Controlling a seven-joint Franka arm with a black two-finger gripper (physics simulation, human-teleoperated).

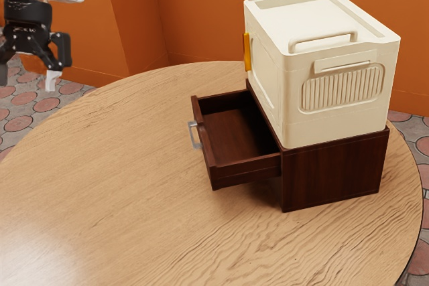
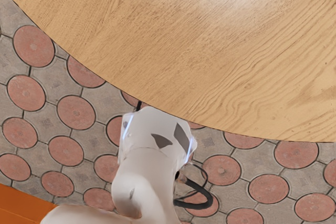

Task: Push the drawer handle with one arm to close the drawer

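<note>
My gripper point(image 1: 27, 76) hangs at the upper left of the exterior view, its two fingers wide apart with nothing between them. Well off to its right in that view, a dark brown wooden drawer point(image 1: 241, 173) is pulled out of its low cabinet point(image 1: 333, 173). A small grey metal handle point(image 1: 194, 136) is on the drawer's front, facing the exterior view's left. The drawer's inside looks bare. A wide gap separates gripper and handle.
A cream box point(image 1: 265, 82) with top rails and a yellow latch point(image 1: 247, 51) stands on the cabinet. Beneath is a round wooden table point(image 1: 127, 185). In the wrist view, the arm's white base point(image 2: 152, 135) stands beside the table edge point(image 2: 210, 119), over the tiled floor.
</note>
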